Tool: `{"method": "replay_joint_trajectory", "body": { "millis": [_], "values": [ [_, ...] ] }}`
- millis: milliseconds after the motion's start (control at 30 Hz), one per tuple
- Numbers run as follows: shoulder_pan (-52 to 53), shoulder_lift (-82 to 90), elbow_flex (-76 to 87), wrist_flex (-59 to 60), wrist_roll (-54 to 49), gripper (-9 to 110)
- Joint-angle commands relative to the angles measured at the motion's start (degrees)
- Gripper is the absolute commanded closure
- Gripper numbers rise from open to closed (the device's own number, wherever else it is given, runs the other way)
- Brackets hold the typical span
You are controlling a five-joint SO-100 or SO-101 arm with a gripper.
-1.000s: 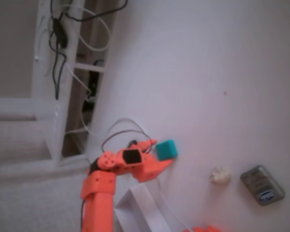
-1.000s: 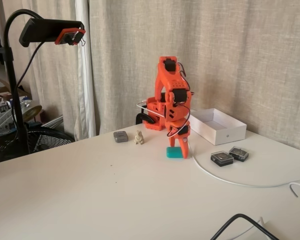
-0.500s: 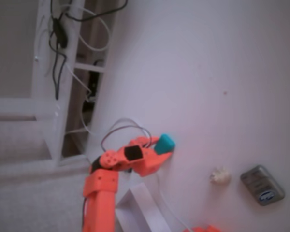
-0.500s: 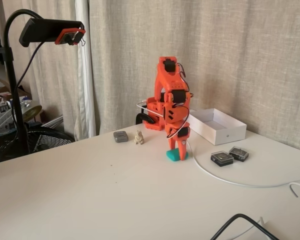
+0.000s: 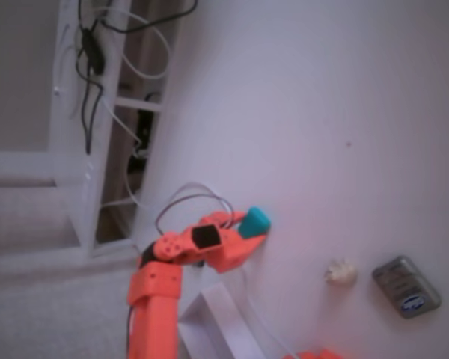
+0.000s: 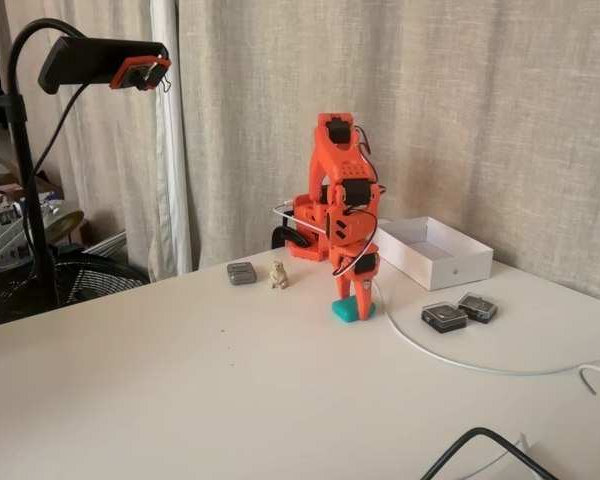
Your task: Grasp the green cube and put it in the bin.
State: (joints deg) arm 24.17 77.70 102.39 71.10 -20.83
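In a fixed view from above, the orange pincer [image 5: 247, 233] is clamped on the small teal-green matte cube [image 5: 255, 221], low over the white tabletop [image 5: 322, 112]. In the side fixed view the cube [image 6: 346, 311] sits at the tabletop's far middle; the grasp looks made, so next comes lifting toward the white open-topped rectangular bin [image 6: 435, 251] at the far edge.

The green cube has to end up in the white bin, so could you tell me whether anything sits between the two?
Only a thin white cable does. The green cube sits on the table with the claw down around it. The bin stands open-topped behind it to the right in the fixed view. The two dark grey pieces lie off to the side.
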Motion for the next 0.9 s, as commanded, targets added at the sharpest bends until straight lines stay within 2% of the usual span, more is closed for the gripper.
{"method": "replay_joint_trajectory", "body": {
  "millis": [0,433,700,867],
  "values": [
    [-1.8,4.0,-2.2,-0.9,0.3,110],
    [-14.6,22.9,-1.6,-4.7,1.8,110],
    [-35.0,50.8,14.5,-10.9,1.2,110],
    [-48.2,69.8,27.9,-9.4,-6.1,110]
  ]
}}
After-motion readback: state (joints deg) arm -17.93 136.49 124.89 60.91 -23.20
